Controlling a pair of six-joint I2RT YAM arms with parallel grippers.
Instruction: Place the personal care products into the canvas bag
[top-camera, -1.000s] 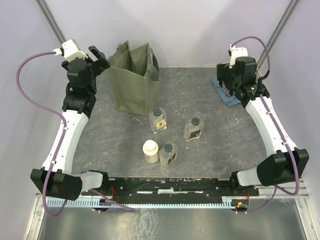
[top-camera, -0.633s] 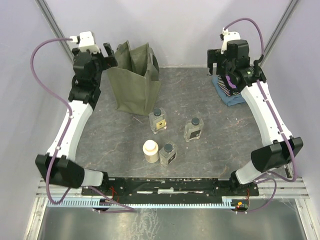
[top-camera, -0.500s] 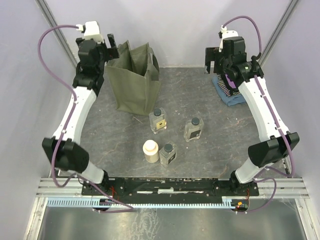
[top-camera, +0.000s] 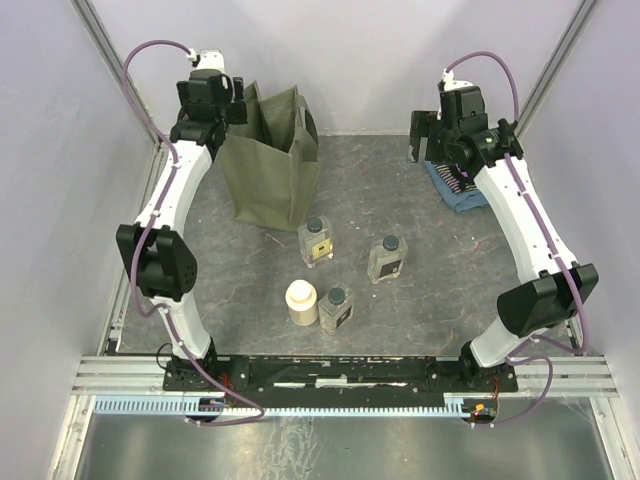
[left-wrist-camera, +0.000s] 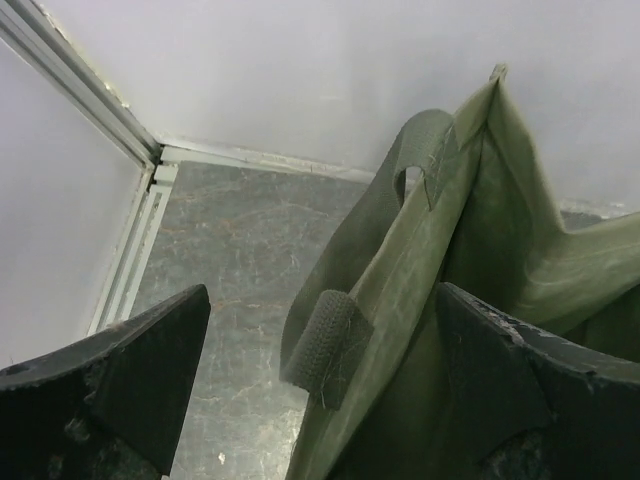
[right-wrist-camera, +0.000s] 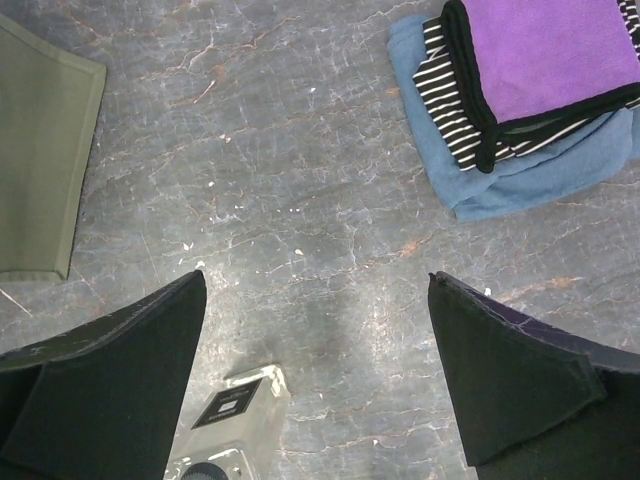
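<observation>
With the left gripper (left-wrist-camera: 320, 300) and right gripper (right-wrist-camera: 316, 277) both spread apart and empty, the left one, close at the rim of the soft canvas bag (top-camera: 268, 175), may fold or topple it, while the bottles (top-camera: 316, 241) and jar (top-camera: 301, 302) stand on the table (top-camera: 400, 200) just in front.

Left gripper (top-camera: 228, 98) high at far left, jaws wide apart, right gripper (top-camera: 421, 140) far right, jaws wide apart
</observation>
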